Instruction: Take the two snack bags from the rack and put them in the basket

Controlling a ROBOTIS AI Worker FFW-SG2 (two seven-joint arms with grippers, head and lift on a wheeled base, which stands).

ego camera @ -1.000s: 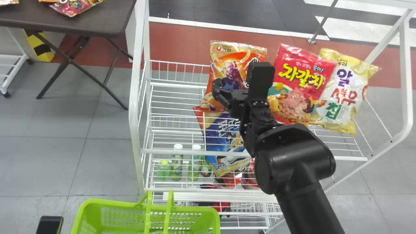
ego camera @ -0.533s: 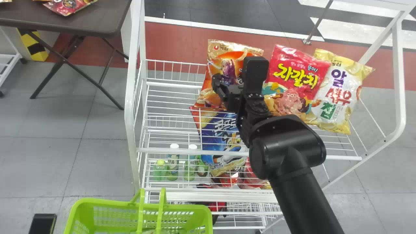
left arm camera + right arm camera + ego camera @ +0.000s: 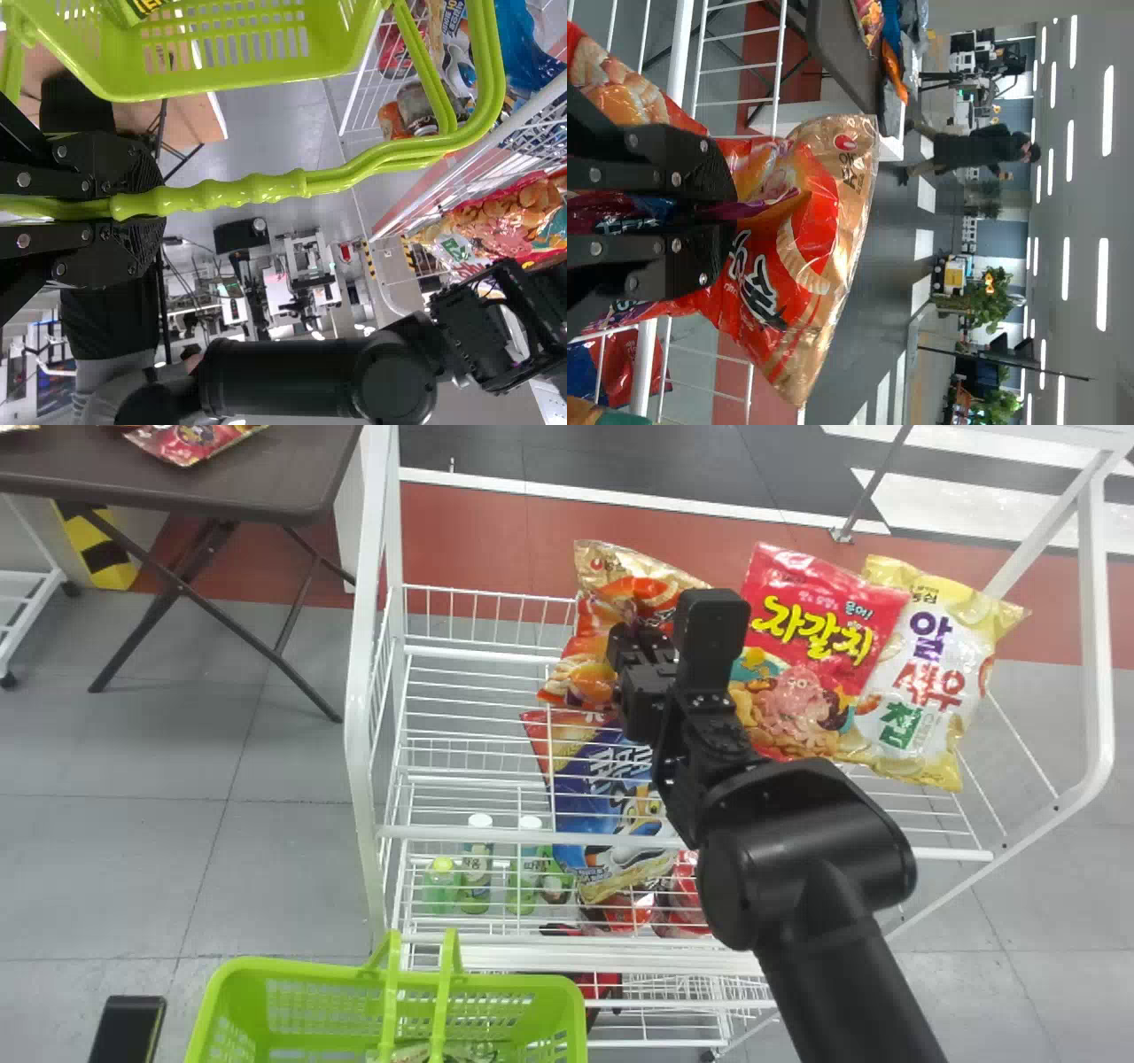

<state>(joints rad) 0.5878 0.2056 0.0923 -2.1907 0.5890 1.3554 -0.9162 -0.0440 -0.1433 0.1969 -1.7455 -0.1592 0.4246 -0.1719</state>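
Left of the orange bag [image 3: 580,677] the shelf [image 3: 478,654] lies open; right, the red bag [image 3: 819,620] blocks; handles [image 3: 390,992] cross the basket's [image 3: 292,968] mouth.

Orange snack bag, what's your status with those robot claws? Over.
Right gripper clamped on orange snack bag, bag at the rack, not yet basketed. Left gripper closed on green basket handle. Red snack bag close by, might snag.

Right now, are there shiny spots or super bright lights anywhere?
Head view: white glints on the red bag and yellow bag; right wrist view: creases shining on the crinkled orange bag, ceiling lights glowing as white bars; left wrist view: small bright lights beyond the green basket handle.
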